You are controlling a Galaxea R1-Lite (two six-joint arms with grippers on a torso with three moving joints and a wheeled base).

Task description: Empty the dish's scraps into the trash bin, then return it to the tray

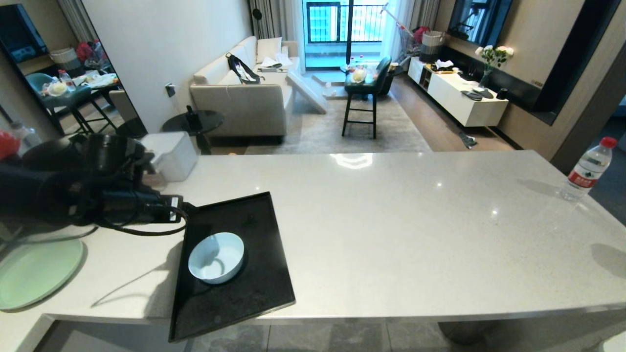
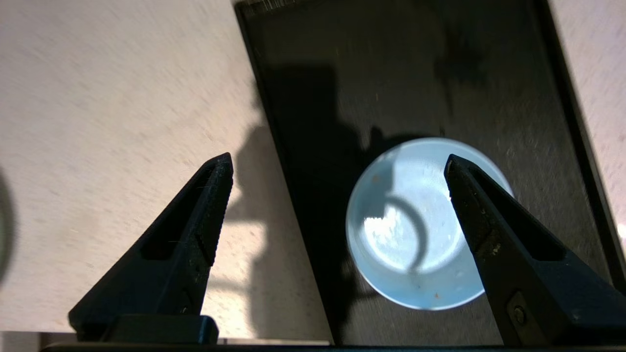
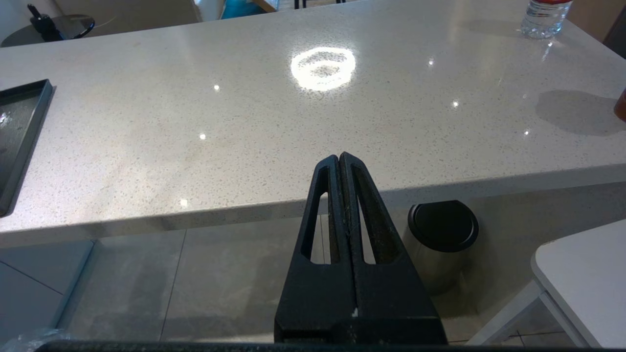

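- Counter (image 1: 391, 220): black tray (image 1: 254, 288) at its near edge, corner overhanging.
- Tray holds the dish (image 1: 216, 257), upright, empty, only tiny specks inside.
- Left hand (image 2: 337, 164) above dish, fingers spread wide, nothing held.
- Right hand (image 3: 339, 155) above counter height, fingers pressed together, empty.

Small round pale blue-white dish (image 1: 216, 257): glossy glazed finish, ceramic-like, smooth, reflecting a bright patch. Flat rectangular black tray (image 1: 254, 293): matt, faintly scuffed and dusty in the left wrist view. Pale speckled stone-like countertop (image 1: 415, 220): polished, mirror highlights. Large mint-green plate (image 1: 34, 274): smooth, satin sheen. Clear plastic water bottle (image 1: 586, 171) with paper-like label. Brushed-steel cylinder with black top (image 3: 442, 244): lid possibly plastic. Black gripper fingers (image 2: 190, 234): matt, plastic-like, slightly gritty.
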